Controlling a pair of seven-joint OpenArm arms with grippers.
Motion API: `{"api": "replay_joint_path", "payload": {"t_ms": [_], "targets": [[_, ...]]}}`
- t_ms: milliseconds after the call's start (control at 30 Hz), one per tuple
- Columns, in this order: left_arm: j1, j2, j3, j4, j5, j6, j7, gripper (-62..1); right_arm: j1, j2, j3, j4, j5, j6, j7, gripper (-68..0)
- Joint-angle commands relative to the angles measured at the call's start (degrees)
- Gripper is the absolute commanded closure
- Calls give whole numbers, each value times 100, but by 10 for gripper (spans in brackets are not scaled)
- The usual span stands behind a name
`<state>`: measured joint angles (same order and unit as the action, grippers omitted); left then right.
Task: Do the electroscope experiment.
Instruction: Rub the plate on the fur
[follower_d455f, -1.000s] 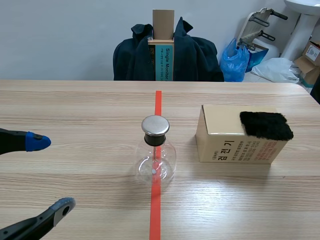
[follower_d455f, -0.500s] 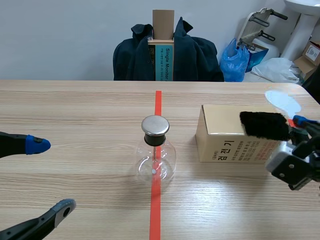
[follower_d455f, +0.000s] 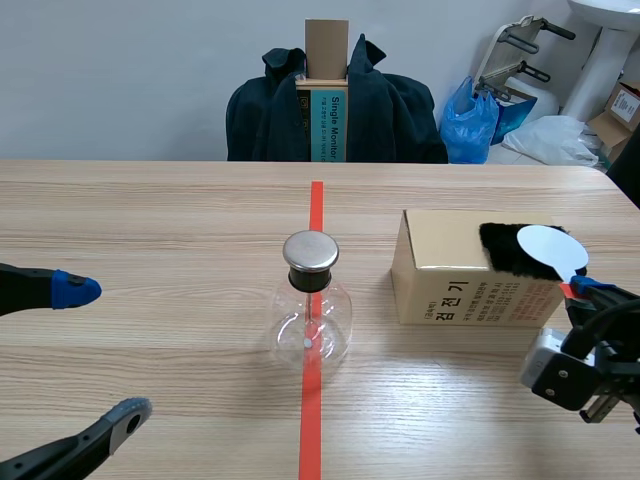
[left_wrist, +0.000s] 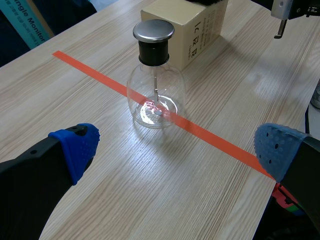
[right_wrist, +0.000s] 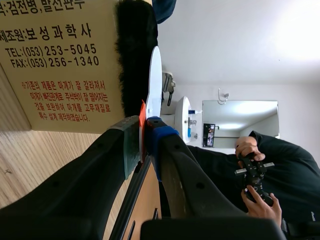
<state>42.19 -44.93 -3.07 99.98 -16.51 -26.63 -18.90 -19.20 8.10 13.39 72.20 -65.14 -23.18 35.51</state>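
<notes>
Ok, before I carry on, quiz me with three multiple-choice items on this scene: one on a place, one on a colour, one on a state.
1. Where does the black fur pad lie relative to the cardboard box?
A) under it
B) on its top
C) inside it

2. What colour is the cap of the glass flask?
A) red
B) blue
C) silver

3. How does the right tool stand?
A) shut on the white disc
B) open
C) shut on the fur pad

Answers:
1 B: the fur rests on the box's upper face.
2 C: the cap is plain grey metal.
3 A: the right wrist view shows the pads pressed on the disc's orange handle.
</notes>
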Motion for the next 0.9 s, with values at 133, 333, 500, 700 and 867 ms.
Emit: {"api": "replay_joint_path", "payload": {"t_ms": [133,333,500,700,867], "targets": [[-33,28,37,37,-15,-2,-55,-623,114,79,39,26,-341,212,317,-8],[-33,28,37,37,-15,-2,-52,-623,109,79,-33,26,-402,308,90,-8],[-33,28,37,37,-15,0,-52,-623,111,127,-22,26,-402,295,-210,-8],[-33,28,37,37,9,17,-55,-623,109,107,-81,26,-407,350,-299,-8],[-33,28,37,37,26,37,-57,-623,109,184,-68,26,-409,472,22,-8]]}}
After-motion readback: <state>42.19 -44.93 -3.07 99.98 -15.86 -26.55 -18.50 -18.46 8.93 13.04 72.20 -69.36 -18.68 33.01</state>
